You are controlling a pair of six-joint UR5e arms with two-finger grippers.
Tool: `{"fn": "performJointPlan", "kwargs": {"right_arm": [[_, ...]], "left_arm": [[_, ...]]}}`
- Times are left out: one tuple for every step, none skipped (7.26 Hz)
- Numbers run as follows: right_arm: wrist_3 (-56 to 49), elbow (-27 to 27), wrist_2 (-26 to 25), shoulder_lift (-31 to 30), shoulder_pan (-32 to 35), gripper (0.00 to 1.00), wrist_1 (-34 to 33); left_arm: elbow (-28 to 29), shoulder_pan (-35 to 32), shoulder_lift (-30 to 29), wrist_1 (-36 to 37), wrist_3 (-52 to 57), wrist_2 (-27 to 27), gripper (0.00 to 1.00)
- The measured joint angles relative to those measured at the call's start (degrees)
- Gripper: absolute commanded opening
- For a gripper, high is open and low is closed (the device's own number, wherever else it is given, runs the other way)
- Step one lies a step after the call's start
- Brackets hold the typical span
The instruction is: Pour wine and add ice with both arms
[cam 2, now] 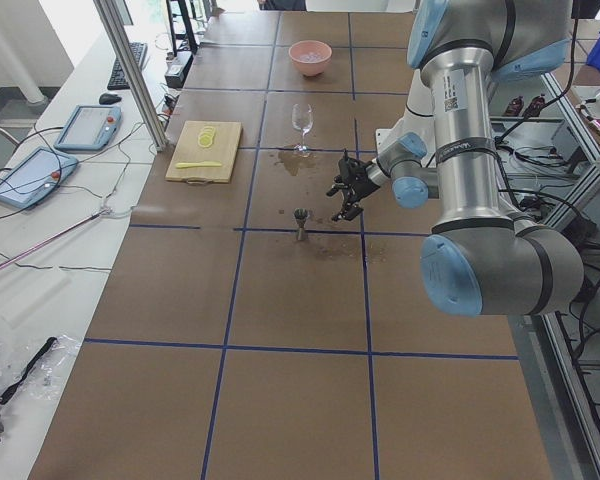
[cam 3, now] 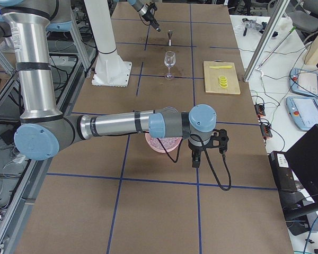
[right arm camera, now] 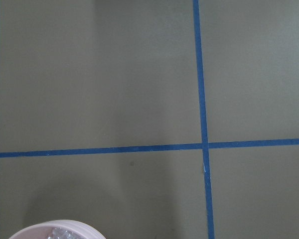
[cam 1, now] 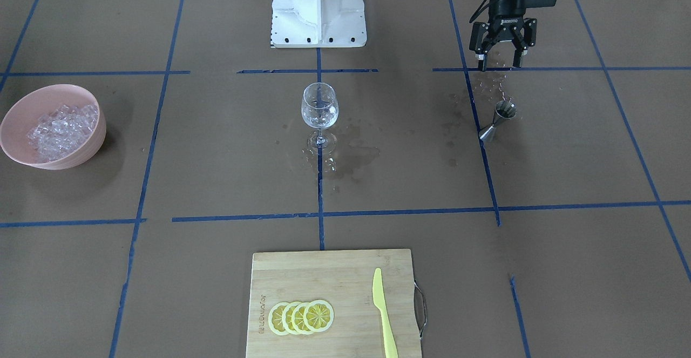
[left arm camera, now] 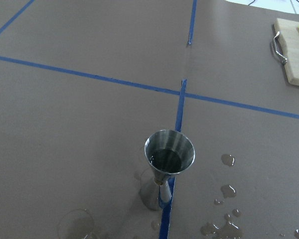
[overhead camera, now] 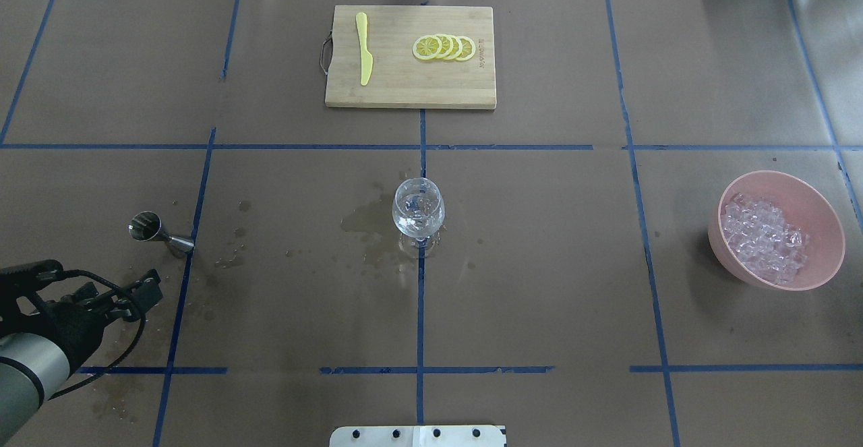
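Note:
A clear stemmed wine glass [cam 1: 319, 110] stands upright mid-table, also in the overhead view [overhead camera: 418, 214]; something clear glints in its bowl. A steel jigger [cam 1: 499, 120] stands upright on a blue tape line, and the left wrist view [left arm camera: 167, 164] shows a little colourless wine [left arm camera: 165, 160] in its top cup. My left gripper [cam 1: 501, 61] is open and empty, raised behind the jigger on the robot's side. The ice [cam 1: 62, 126] is heaped in a pink bowl [cam 1: 100, 134]. My right gripper [cam 3: 197, 159] hangs beside that bowl [cam 3: 161, 144]; it is open.
A bamboo cutting board [cam 1: 329, 271] with lemon slices [cam 1: 301, 316] and a yellow knife [cam 1: 383, 309] lies at the table's far side from the robot. Wet stains [overhead camera: 367, 221] spread around the glass and near the jigger. The white base block [cam 1: 318, 9] stands behind the glass.

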Motion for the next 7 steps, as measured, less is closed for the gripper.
{"fn": "performJointPlan", "kwargs": {"right_arm": [[2.6,0.7,0.0,0.5,-1.0,1.0,-0.1],[6.0,2.2,0.0,0.7,-1.7,1.0,-0.2],[7.9,4.2,0.1,0.6,-2.3,1.0,-0.4],[9.1,6.0,0.1,0.5,-2.9,1.0,-0.5],[10.8,7.7,0.1,0.4,-3.8,1.0,-0.6],[13.1,9.3,0.1,0.4,-4.8,1.0,-0.6],[14.9,10.4,0.1,0.4,-5.6,1.0,-0.5]], "left_arm": [[3.1,0.4,-1.9,0.5,-0.4,4.4,1.0],[6.8,0.6,-3.8,0.7,-0.8,8.0,0.99],[10.3,0.6,-5.8,0.7,-1.5,10.9,0.99],[13.3,0.6,-7.8,0.7,-2.0,13.3,0.99],[15.7,0.6,-9.1,0.7,-2.3,15.3,0.98],[17.6,0.6,-10.4,0.7,-2.5,17.0,0.94],[19.8,0.6,-11.9,0.7,-2.5,18.6,0.91]]}}
